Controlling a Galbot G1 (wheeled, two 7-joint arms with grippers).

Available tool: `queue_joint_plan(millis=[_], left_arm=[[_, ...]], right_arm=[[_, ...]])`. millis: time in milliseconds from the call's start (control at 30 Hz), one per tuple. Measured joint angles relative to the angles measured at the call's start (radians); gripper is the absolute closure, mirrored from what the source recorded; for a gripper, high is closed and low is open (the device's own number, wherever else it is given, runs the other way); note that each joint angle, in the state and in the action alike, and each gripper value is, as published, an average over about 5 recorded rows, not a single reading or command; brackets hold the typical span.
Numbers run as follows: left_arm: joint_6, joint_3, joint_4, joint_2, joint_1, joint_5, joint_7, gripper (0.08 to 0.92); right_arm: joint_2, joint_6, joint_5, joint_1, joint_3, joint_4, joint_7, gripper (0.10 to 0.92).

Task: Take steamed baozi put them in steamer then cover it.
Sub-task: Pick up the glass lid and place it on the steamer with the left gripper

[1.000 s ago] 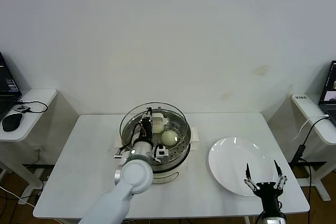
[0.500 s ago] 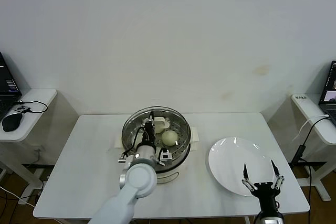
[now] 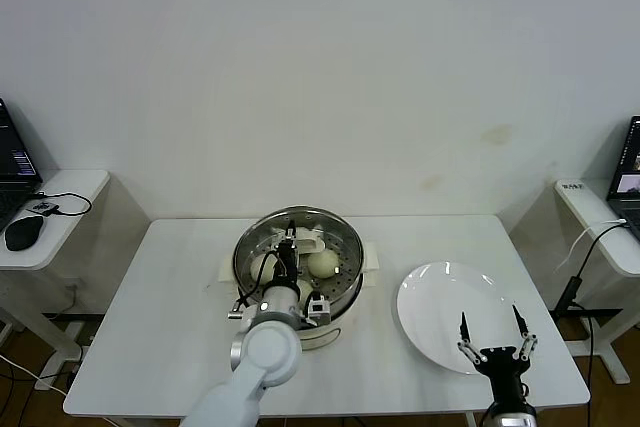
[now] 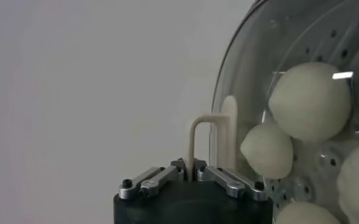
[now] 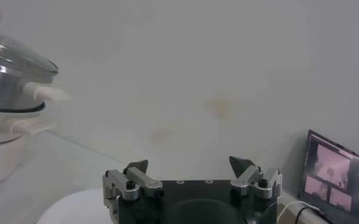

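Your left gripper is clamped on the glass lid's handle over the steamer. Buns sit inside. Your right gripper hangs wide open, holding nothing, over the plate.

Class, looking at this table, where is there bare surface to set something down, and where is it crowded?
Free: the table between its left edge and the steamer, and the bare plate. Crowded: the steamer itself, where the left pincer, shut on the lid handle, holds the glass lid over the baozi. The right pincer is open by the plate's near rim.

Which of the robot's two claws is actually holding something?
The left gripper, over the steamer, is shut on the glass lid's white handle. The right gripper hangs open above the white plate, holding nothing.
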Motion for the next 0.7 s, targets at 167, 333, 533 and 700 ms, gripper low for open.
queue_joint_plan(millis=[167,333,533,700], left_arm=[[0.0,-0.001,-0.005,0.0,0.007,0.001,0.003,0.852],[-0.002,-0.003,-0.006,0.0,0.013,0.003,0.005,0.852],[-0.003,-0.002,-0.006,-0.002,0.005,-0.003,0.016,0.852],[-0.007,-0.006,-0.011,0.006,-0.001,-0.008,0.027,0.852]], right_arm=[[0.0,0.0,-0.001,0.0,-0.001,0.0,-0.002,0.203],[0.001,0.0,-0.003,-0.002,-0.005,0.0,-0.002,0.203],[0.003,0.001,-0.006,-0.004,-0.009,0.002,-0.002,0.203],[0.003,0.003,-0.008,-0.005,-0.01,0.002,-0.002,0.203]])
